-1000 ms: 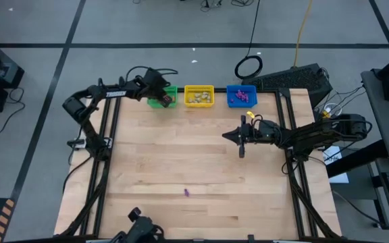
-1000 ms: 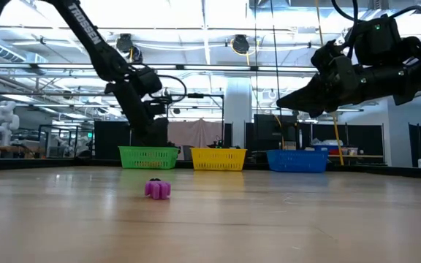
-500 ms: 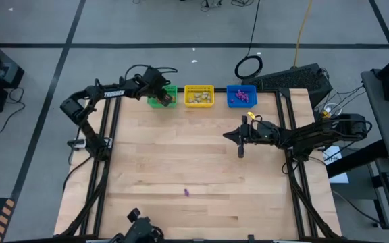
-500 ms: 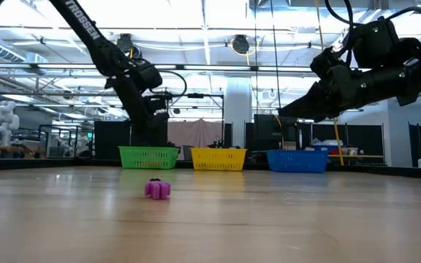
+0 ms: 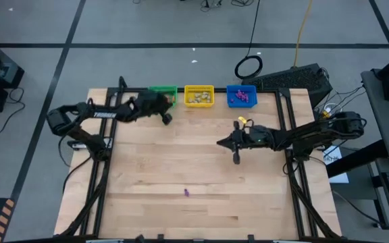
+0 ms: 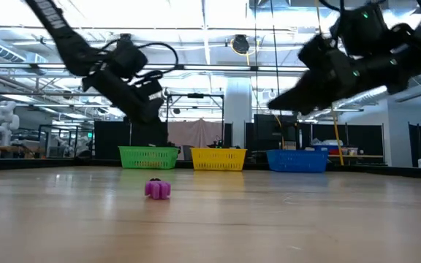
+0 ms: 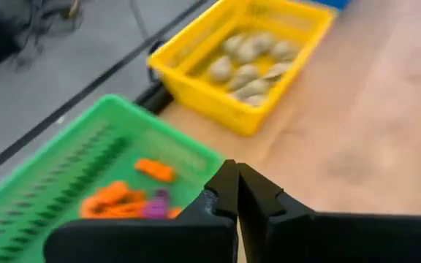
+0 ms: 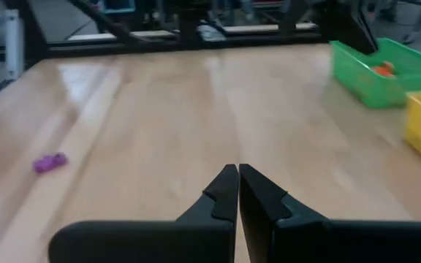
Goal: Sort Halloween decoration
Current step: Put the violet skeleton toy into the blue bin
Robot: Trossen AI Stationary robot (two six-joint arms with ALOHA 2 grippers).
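The left tool (image 5: 166, 119) is hanging closed and empty just in front of the green basket (image 5: 163, 91), at the far edge of the bench (image 5: 181, 162). Its wrist view is showing the two fingers (image 7: 229, 191) pressed together, with orange trinkets (image 7: 119, 201) lying in that basket and what looks like a purple piece among them. Beside it, the yellow basket (image 5: 198, 95) is holding pale trinkets (image 7: 251, 62), and the blue basket (image 5: 241, 95) is holding purple ones (image 5: 240, 98).

The right tool (image 5: 236, 158) is hovering closed and empty above the middle of the bench, right of centre, with nothing between its fingers (image 8: 234, 191).

Sorting is looking nearly finished: all three baskets are carrying trinkets, and only one purple trinket (image 5: 187, 192) is lying loose on the wood, near the front edge and well apart from both tools and from the baskets. By colour it seems to belong in the blue basket. If the purple piece in the green basket is truly a stray, that would be left to fix too.

Room for moving is generous. The bench around the loose trinket is bare, so either tool could be coming down on it freely. The baskets are sitting in a row along the far edge, so any drop there is calling for care not to overshoot the bench or nudge a neighbour.
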